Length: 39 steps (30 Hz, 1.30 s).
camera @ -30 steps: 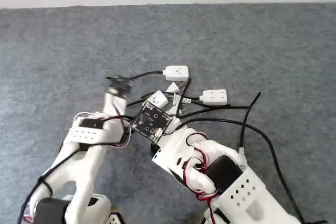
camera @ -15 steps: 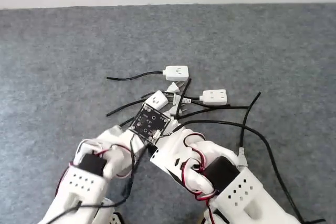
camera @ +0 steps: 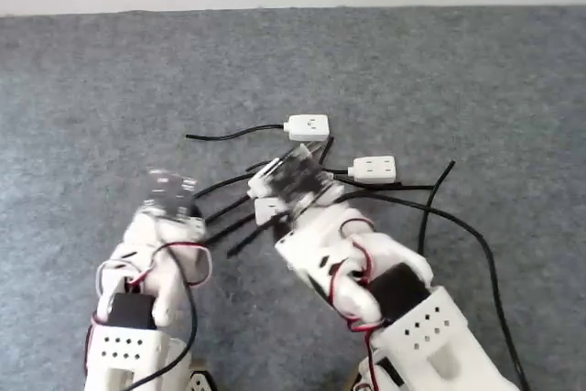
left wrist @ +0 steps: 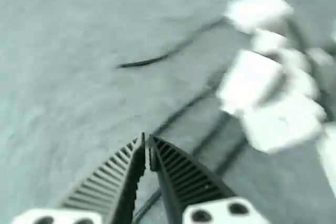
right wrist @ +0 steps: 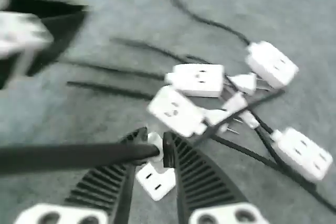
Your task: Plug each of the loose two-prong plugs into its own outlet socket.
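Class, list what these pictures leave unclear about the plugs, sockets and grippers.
High view: the right arm's blurred wrist hides whatever plugs lie under it.
Left wrist view: beyond the left gripper, the white shapes are too blurred to tell plug from socket.
Right wrist view: the black cord held in the right gripper runs off the picture's edge, so which socket it feeds is unknown.

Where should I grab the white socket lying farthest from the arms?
Probably across the two long sides of the socket, coming down from above. It lies flat, face up, and its cord leaves one short end, so the long sides look free.
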{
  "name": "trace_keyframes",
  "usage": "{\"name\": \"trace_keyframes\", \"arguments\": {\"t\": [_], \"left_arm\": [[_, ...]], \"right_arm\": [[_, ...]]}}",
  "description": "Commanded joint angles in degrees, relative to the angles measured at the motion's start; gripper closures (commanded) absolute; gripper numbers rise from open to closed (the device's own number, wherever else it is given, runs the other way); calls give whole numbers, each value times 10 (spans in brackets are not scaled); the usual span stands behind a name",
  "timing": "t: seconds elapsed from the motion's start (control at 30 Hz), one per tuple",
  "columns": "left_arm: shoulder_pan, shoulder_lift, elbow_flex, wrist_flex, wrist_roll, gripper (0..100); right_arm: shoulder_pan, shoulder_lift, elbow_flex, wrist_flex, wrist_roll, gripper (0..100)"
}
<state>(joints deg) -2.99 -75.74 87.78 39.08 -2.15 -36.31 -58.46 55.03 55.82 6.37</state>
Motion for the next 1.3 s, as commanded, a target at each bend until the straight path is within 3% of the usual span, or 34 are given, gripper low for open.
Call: {"name": "trace_keyframes", "arguments": {"t": [0.0,0.23,0.43,1.27], "left_arm": [[-61,-33,22,-39,47,987],[-147,-127,70,-8,73,987],[-149,-198,74,94,72,987],[-150,-243,90,113,71,987]], "right_arm": [[31,-7,17,-34,-29,991],[44,-1,43,-51,-34,991],[61,88,29,-80,-48,991],[59,141,24,-115,-65,991]]}}
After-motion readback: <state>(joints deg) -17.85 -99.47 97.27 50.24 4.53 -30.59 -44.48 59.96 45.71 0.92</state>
